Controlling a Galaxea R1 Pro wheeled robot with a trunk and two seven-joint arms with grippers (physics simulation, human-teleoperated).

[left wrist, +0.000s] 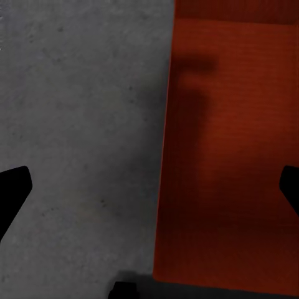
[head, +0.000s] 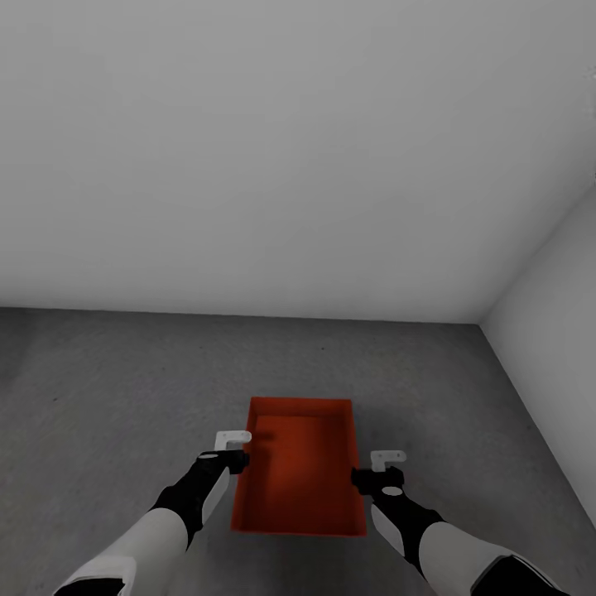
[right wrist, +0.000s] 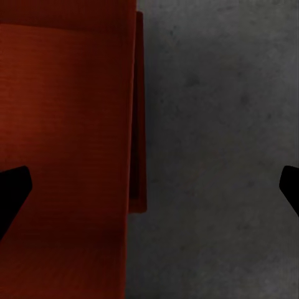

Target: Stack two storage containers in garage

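Head view: an orange-red container sits on top of a second one on the dark grey concrete floor of the garage, open top up, w/ pale grey walls behind and to the robot's right. Left gripper hangs at the bin's left long wall, right gripper at its right long wall, so the bin lies between the two. Both arms reach in from below, black wrists, white forearms. From here can't tell whether either gripper touches the wall.

Left wrist view: looking down past the left gripper. Fingertips are spread wide, one dark tip at each side edge of the pic. The bin's left wall edge runs between them; one tip is over bare floor, the other over the container inside. Nothing pinched; the wall looks well below the tips. An arm shadow falls across the bin bottom.

Right wrist view: same deal, mirrored. Right gripper jaws spread wide, one fingertip over the container interior, the other over floor. The bin's right wall runs between the tips, not gripped.
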